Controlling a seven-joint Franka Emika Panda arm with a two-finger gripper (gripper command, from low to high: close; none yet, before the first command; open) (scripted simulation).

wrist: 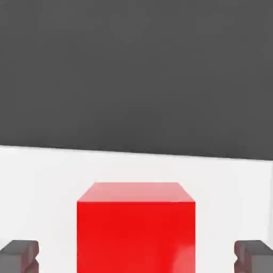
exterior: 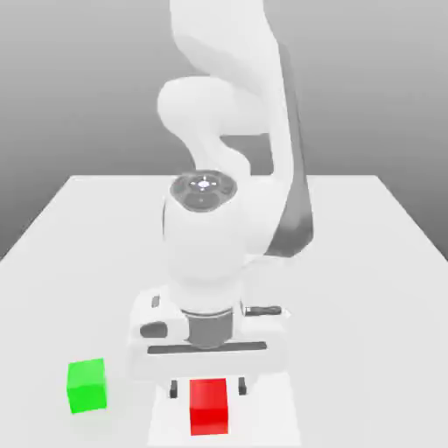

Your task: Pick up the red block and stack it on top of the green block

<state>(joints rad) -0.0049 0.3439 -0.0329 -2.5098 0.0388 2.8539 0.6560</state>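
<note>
The red block sits on the white table near the front edge. My gripper is lowered over it and open, one dark finger on each side of the block. In the hand view the red block stands between the two fingertips, with a clear gap on both sides, so nothing is gripped. The green block rests on the table toward the exterior view's left of the red one, about a hand's width away and apart from the gripper.
The white arm rises over the middle of the table and hides the area behind the hand. Bare table surface stretches to both sides and between the two blocks.
</note>
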